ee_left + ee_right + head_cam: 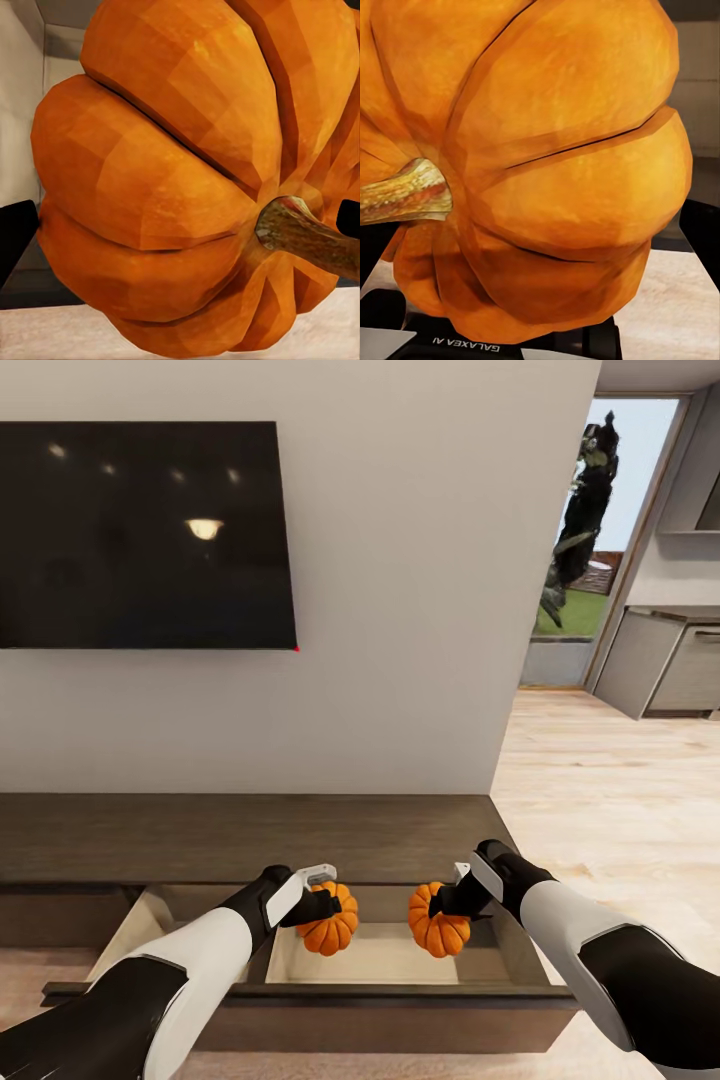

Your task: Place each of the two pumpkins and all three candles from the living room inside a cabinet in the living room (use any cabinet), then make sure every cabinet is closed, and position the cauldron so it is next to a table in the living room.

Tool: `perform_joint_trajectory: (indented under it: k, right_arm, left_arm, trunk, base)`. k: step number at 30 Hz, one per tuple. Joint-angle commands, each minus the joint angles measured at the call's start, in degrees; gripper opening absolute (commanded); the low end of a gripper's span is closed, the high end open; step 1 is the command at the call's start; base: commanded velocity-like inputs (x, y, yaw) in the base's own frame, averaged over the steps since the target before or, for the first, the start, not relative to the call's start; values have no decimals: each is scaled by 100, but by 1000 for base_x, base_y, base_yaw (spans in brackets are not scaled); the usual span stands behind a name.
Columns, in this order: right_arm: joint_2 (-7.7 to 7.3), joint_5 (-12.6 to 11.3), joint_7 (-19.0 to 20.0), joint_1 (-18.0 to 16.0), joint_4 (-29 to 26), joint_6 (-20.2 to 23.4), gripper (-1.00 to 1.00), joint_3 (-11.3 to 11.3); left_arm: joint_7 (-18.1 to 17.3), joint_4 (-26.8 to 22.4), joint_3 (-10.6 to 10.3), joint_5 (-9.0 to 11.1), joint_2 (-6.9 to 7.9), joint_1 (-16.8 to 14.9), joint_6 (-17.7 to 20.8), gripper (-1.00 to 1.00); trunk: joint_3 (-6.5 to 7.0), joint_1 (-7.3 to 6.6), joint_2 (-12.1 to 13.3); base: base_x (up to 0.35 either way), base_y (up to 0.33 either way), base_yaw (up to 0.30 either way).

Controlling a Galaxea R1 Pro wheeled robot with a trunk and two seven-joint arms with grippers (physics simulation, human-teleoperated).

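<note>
Head view: we record the left gripper point(322, 905) clenched on the left pumpkin point(329, 924) and the right gripper point(448, 900) clenched on the right pumpkin point(438, 923); each pumpkin sits between its jaws, hanging over the pale inside of the open drawer point(385, 952) of the long dark brown cabinet point(240, 838). The two pumpkins are near each other but apart. Behind the cabinet we note a dark wall screen point(145, 535), and beyond the right gripper a light wooden floor point(610, 780) leading to a doorway point(600, 530). Left wrist view: we list the left pumpkin point(187, 172) pressed close between the jaws, its brown stem point(300, 232) pointing sideways, with dark fingertips point(15, 232) at its flanks. Right wrist view: we list the right pumpkin point(540, 165) held likewise, stem point(405, 191) sideways, the drawer's pale floor behind it.
</note>
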Motion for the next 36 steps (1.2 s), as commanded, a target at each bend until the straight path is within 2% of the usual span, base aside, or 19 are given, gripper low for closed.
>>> perform_joint_trajectory:
  k: [1,8,15,23,36]
  right_arm:
    - [-5,-2,42,-3,-8,24,-100,46]
    - [-5,-3,44,-3,-8,21,-100,46]
    - [-5,-9,45,-3,-8,27,-100,46]
    - [-5,-10,45,-3,-8,28,-100,46]
    - [-5,-9,45,-3,-8,34,-100,46]
  left_arm:
    - [34,-11,-32,63,0,-2,25,-100]
    - [17,-11,-41,63,0,-2,38,-100]
    - [-188,-6,-45,63,0,-2,64,-100]
    - [-206,-3,-46,63,0,-2,79,-100]
    - [-207,-3,-46,63,0,-2,80,-100]
  trunk:
    - [-5,-1,-3]
    - [-5,-1,-3]
    - [-5,-1,-3]
    - [-5,-1,-3]
    - [-5,-1,-3]
  base:
    - [4,0,0]
    - [1,0,0]
    - [0,-1,0]
    - [36,-179,0]
    - [5,-16,0]
